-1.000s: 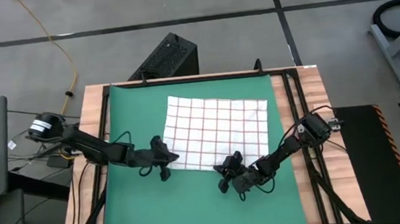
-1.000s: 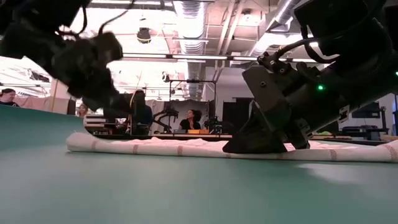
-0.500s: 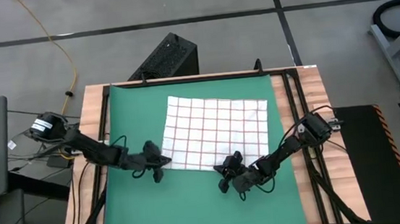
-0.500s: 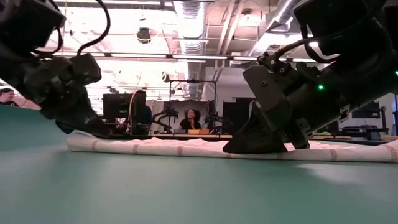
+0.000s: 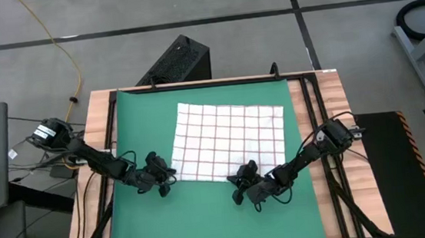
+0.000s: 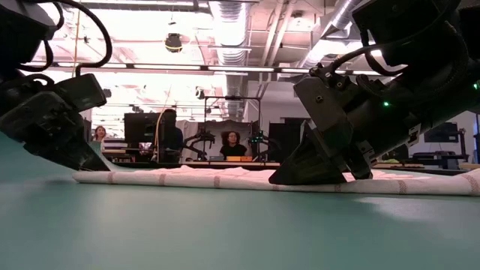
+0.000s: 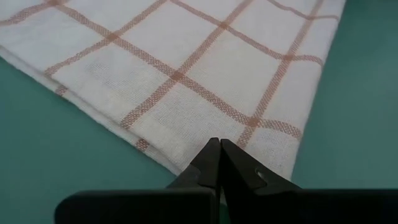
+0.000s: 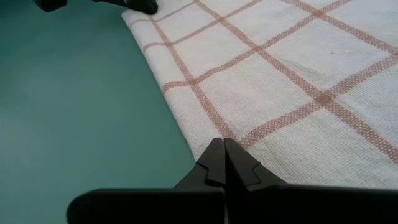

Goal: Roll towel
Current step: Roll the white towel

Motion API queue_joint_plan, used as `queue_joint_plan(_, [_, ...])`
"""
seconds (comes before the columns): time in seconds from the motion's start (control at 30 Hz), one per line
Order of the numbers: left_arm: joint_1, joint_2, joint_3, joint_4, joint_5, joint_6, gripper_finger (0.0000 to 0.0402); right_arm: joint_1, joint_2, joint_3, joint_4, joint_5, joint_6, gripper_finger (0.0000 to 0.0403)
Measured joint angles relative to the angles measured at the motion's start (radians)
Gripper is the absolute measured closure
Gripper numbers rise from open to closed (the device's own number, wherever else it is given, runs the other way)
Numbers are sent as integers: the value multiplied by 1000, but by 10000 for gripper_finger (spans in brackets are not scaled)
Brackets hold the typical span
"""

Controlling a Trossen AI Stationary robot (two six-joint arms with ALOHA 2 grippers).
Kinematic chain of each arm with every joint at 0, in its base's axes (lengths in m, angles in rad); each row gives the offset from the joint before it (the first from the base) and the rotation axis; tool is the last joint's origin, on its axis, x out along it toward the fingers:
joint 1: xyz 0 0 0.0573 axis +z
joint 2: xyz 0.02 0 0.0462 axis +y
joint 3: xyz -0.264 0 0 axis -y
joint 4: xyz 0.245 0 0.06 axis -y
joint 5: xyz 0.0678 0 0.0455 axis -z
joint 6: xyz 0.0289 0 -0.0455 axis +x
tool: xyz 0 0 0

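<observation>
Resting with fingertips pressed together at the near edge of the towel: left gripper, tips meeting in a fine point at the near left corner of the cloth, nothing visibly pinched between them. Same closed posture for the right gripper, tips together on the near hem, farther along toward the right. Seen from above: left gripper at the near left corner, right gripper at the near edge, both low over the green mat. Seen at table height: right gripper pressed down upon the cloth; left gripper's tips over the cloth's left end.

Lying flat and spread on the mat, toward its far right part, slightly skewed to the mat's edges; white weave, grid of red-brown lines; near edge showing a doubled or hemmed layer.

Judged thin, soft and very light; no stiffness to speak of, hence prone to buckle, bunch or slide on the smooth mat rather than turn over cleanly. Best taken at the near hem, at two well-separated places, one near each end, for an even first turn. Pinching at a single place likely to drag one corner and skew the roll. Rolling itself not yet begun, judging by the flat sheet.
</observation>
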Motion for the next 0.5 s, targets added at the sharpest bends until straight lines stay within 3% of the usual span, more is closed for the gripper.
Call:
queue_joint_plan(0.13, [-3,-8,1,-21,2,-3,401,-2,0,0,0,0,0,394])
queue_joint_plan(0.4, [-2,-188,17,-29,-6,28,401,-3,1,0,0,0,-1,394])
queue_joint_plan(0.5, [-24,-200,16,-38,-37,10,401,-4,1,0,-2,1,-2,394])
